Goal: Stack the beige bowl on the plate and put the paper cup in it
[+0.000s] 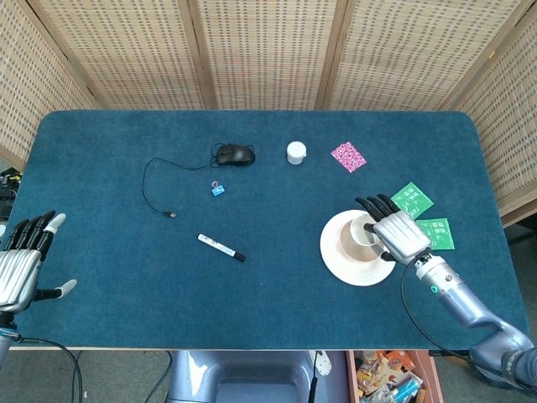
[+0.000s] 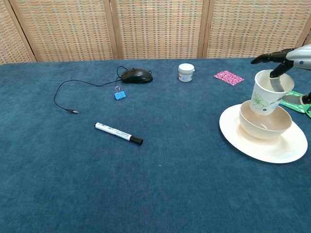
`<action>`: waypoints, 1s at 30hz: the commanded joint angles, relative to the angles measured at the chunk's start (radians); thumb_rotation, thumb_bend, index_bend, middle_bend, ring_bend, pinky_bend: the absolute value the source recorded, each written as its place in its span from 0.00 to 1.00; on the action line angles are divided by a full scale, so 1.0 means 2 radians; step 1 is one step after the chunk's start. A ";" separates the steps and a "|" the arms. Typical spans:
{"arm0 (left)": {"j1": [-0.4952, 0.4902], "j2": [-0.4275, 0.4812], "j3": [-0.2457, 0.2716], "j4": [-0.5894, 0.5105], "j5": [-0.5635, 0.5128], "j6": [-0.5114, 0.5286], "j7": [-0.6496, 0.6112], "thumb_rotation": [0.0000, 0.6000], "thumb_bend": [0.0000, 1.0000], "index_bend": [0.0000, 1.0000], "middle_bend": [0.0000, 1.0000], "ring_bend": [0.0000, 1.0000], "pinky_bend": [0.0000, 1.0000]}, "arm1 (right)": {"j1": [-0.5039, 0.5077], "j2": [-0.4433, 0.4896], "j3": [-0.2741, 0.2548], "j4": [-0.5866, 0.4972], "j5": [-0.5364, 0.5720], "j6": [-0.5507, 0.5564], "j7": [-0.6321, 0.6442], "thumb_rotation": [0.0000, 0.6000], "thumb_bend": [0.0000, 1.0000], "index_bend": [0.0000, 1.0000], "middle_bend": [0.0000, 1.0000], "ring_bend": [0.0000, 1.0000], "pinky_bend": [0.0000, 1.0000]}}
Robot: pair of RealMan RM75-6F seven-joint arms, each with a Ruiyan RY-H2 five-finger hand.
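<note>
The beige bowl (image 2: pixel 265 124) sits on the white plate (image 2: pixel 243 140) at the right of the table; in the head view the bowl (image 1: pixel 350 243) and plate (image 1: pixel 336 259) show under my right hand (image 1: pixel 393 231). That hand (image 2: pixel 284 57) pinches the rim of the white paper cup (image 2: pixel 265 98), one finger inside it. The cup hangs tilted just above the bowl's opening. In the head view only the cup's rim (image 1: pixel 361 227) shows beside the fingers. My left hand (image 1: pixel 23 262) hovers open at the table's near left corner, holding nothing.
A black marker (image 1: pixel 221 247), a blue binder clip (image 1: pixel 218 190), a black mouse (image 1: pixel 236 154) with its cable, a small white jar (image 1: pixel 296 152) and a pink packet (image 1: pixel 348 156) lie across the blue table. Green sachets (image 1: pixel 422 218) lie right of the plate.
</note>
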 commanded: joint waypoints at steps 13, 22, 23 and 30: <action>0.000 0.001 -0.001 0.003 -0.005 0.001 -0.004 1.00 0.00 0.00 0.00 0.00 0.00 | 0.008 -0.032 0.001 0.021 0.016 -0.046 -0.033 1.00 0.48 0.63 0.00 0.00 0.00; -0.002 0.001 -0.002 0.003 -0.009 -0.001 -0.003 1.00 0.00 0.00 0.00 0.00 0.00 | 0.009 -0.037 0.001 0.031 0.033 -0.069 -0.045 1.00 0.48 0.55 0.00 0.00 0.00; -0.002 0.000 -0.002 0.002 -0.009 -0.001 -0.002 1.00 0.00 0.00 0.00 0.00 0.00 | 0.008 -0.037 0.001 0.031 0.032 -0.070 -0.045 1.00 0.48 0.52 0.00 0.00 0.00; -0.002 0.000 0.000 0.001 -0.008 -0.001 0.001 1.00 0.00 0.00 0.00 0.00 0.00 | 0.009 -0.034 -0.001 0.025 0.027 -0.073 -0.050 1.00 0.47 0.28 0.00 0.00 0.00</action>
